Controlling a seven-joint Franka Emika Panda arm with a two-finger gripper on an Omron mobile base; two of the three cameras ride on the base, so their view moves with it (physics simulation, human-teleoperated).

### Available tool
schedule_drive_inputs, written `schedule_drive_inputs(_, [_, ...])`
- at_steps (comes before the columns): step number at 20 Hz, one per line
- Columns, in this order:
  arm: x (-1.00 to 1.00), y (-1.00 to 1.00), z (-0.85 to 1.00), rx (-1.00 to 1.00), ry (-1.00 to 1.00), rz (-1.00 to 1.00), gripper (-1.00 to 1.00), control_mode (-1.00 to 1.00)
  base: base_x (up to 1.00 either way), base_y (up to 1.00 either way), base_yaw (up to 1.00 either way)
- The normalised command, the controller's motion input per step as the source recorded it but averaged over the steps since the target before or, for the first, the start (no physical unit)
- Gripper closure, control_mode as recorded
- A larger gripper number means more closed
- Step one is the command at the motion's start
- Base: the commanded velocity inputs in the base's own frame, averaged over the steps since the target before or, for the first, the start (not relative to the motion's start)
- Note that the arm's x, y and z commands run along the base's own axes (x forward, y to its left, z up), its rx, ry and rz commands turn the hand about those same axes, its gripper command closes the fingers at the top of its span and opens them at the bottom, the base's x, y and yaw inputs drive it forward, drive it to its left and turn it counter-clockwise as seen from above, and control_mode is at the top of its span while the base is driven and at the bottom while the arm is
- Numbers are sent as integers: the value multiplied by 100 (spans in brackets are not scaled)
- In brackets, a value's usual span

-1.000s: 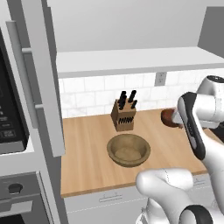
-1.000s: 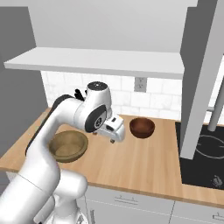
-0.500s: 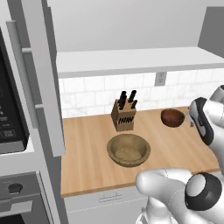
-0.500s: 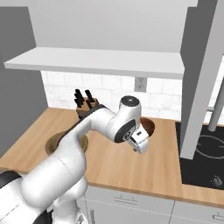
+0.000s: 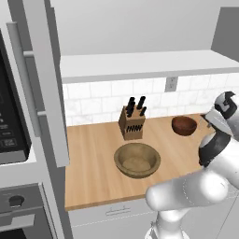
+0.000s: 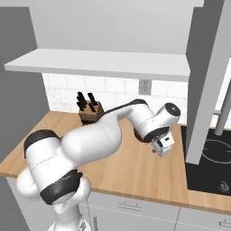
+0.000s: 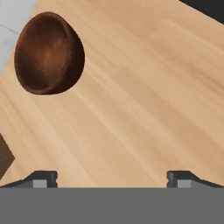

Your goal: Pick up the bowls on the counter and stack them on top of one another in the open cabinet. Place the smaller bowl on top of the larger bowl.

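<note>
The smaller bowl [image 5: 184,125], dark reddish-brown, stands on the counter [image 5: 98,163] near the back right. In the hand view the smaller bowl [image 7: 48,52] lies at the upper left, ahead and to the side of my open gripper [image 7: 113,179]. Bare wood lies between the fingertips [image 7: 43,178], which hold nothing. The larger bowl [image 5: 137,159], tan and wide, sits mid-counter in front of the knife block. My gripper [image 6: 163,146] hangs low over the counter just right of the small bowl. The open cabinet's white shelf [image 5: 140,65] runs above, its grey door [image 5: 44,79] swung out at the left.
A knife block [image 5: 131,122] stands at the backsplash behind the large bowl. A dark microwave [image 5: 9,116] is at the far left. A black cooktop [image 6: 212,162] borders the counter on the right, beyond a grey panel [image 6: 205,81].
The arm has swung to the right, from just left of the small bowl to just right of it. The gripper stays open and both bowls stay put.
</note>
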Motion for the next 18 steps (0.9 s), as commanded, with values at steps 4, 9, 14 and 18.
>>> schedule_drive_inputs(4, [68,-16,-1,10,3,0,-100,-100,0,0,0])
schedule_drive_inputs(9, [62,0,-8,1,7,0,-100,-100,0,0,0])
schedule_drive_inputs(14, [52,0,-27,0,4,0,-100,-100,0,0,0])
schedule_drive_inputs(18, [26,0,-43,0,0,0,-100,-100,0,0,0])
